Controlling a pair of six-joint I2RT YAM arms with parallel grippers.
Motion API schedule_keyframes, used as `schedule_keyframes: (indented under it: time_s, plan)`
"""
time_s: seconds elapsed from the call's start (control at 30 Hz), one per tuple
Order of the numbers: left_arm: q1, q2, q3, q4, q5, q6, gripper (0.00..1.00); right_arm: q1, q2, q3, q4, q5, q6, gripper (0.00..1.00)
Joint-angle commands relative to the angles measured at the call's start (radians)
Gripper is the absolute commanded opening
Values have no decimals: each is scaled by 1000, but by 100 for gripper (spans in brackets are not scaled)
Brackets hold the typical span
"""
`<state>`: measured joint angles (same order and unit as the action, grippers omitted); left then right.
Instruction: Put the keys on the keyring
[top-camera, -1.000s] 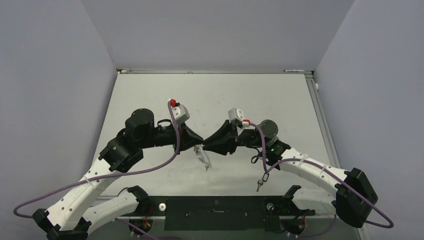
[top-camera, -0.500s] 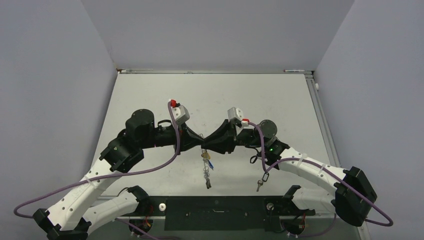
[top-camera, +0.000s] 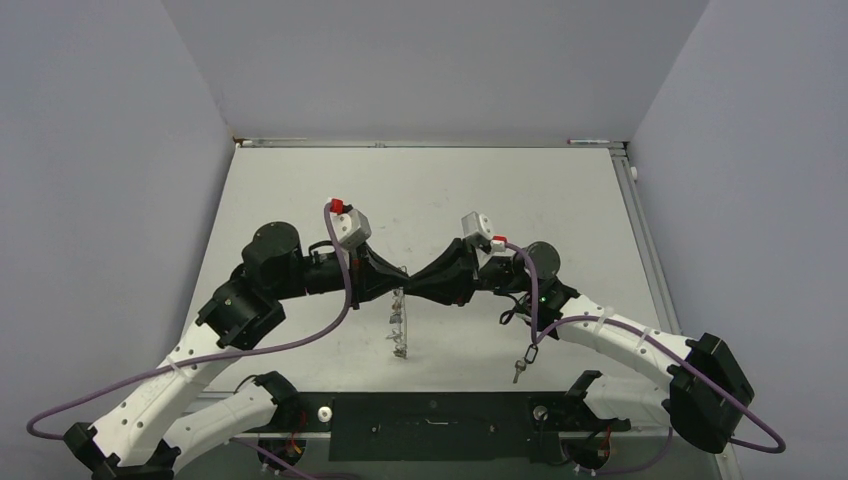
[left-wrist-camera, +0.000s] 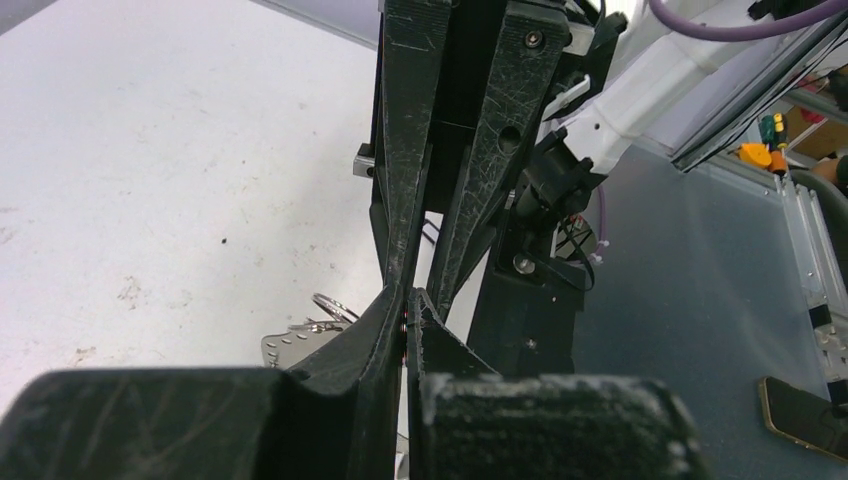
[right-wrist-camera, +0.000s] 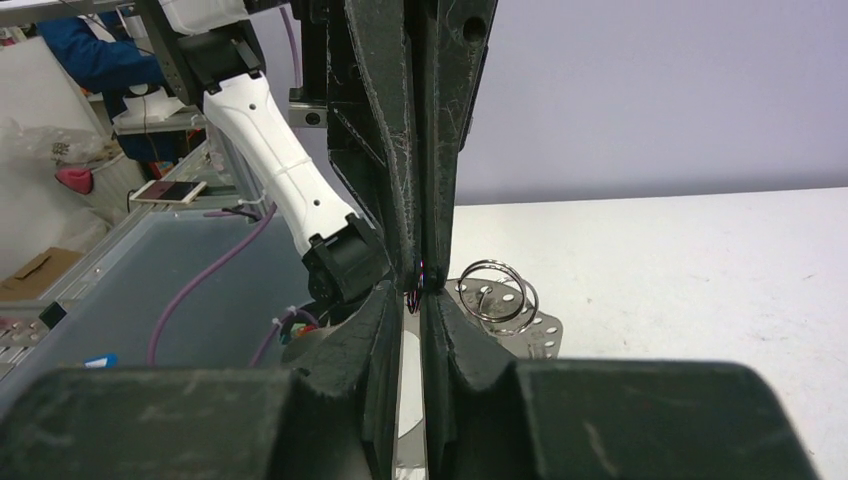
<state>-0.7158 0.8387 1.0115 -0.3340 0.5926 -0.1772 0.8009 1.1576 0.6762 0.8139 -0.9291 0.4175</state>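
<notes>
Both arms meet nose to nose over mid-table. The left gripper (left-wrist-camera: 407, 302) is clamped hard, tips pinched on something thin. I read that as the thin silver wire keyring (top-camera: 399, 308), since the bunch of small silver keys (top-camera: 400, 342) hangs straight below that pinch, clear of the white table (top-camera: 300, 190).

The right gripper (right-wrist-camera: 418, 296) also has its tips pressed together in its own wrist view. What sits between them is too small to tell (could be the same wire, could be nothing). Silver split-ring coils (right-wrist-camera: 493, 288) and a flat perforated silver plate (right-wrist-camera: 538, 335) dangle just beside the right fingers.

Step in hand, my guess: a handover or regrip of the ring to free one end for threading. To do it well:
- hold one clamp solid while the other reseats
- pull slowly along the wire, not sideways
- wait out any swing in the bunch
</notes>
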Motion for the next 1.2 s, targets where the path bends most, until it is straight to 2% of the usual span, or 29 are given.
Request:
schedule_keyframes:
  time_s: [0.0, 0.03, 0.1, 0.13, 0.3, 0.37, 0.47, 0.8, 0.9, 1.17]
  plan:
    - [-2, -26, -11, 168, 64, -72, 0, 9, -5, 6, 153, 11, 38, 5]
    - [-2, -30, -15, 184, 68, -82, 0, 8, -1, 10, 161, 6, 51, 8]
    - [-2, -38, -20, 211, 70, -97, 0, 9, 2, 19, 164, -1, 67, 21]
    - [-2, -41, -20, 219, 72, -101, 0, 9, 2, 20, 169, -3, 70, 23]
    - [-2, -47, -22, 241, 72, -113, 0, 10, -6, 18, 187, -4, 85, 25]
    - [-2, -49, -22, 245, 72, -116, 0, 10, -7, 13, 201, -2, 91, 20]
    - [-2, -55, -24, 256, 66, -122, 0, 11, -9, 10, 202, -1, 93, 20]
    - [-2, -75, -28, 282, 51, -139, 0, 8, -13, 2, 218, -2, 114, 33]
    - [-2, -78, -30, 289, 48, -143, 0, 9, -10, 0, 227, -1, 121, 32]
    - [-2, -84, -42, 315, 45, -157, 0, 8, 3, 1, 254, 3, 141, 11]
